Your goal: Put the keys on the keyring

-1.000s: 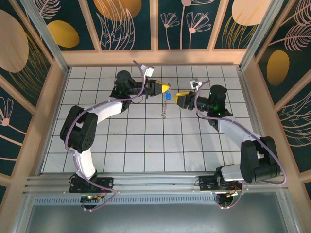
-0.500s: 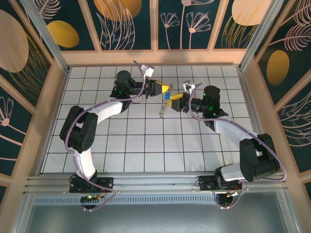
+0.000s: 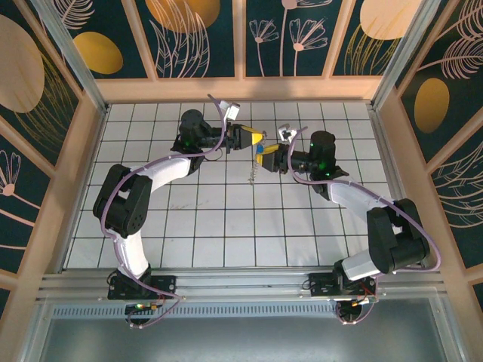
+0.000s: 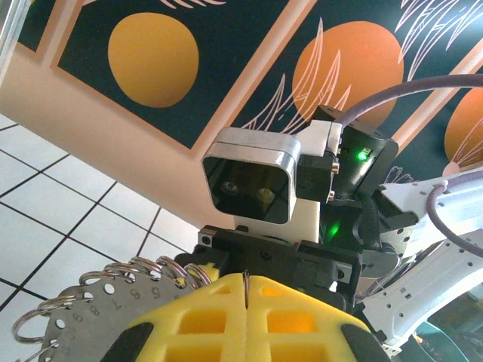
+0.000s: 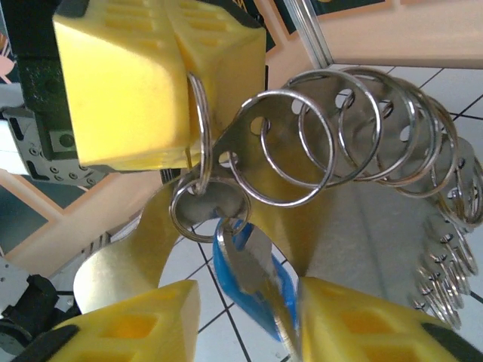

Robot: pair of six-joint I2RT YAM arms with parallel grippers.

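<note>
Two grippers: left gripper (image 3: 259, 139) clamps keyring (image 5: 411, 143) — right gripper (image 3: 270, 156), parted, straddles blue key (image 5: 253, 290).

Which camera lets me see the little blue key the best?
The right wrist view. The blue key hangs close up there from a small ring, with its blue head and metal blade plain to see. In the top external view the key is just a tiny blue speck, far too small for detail.
</note>
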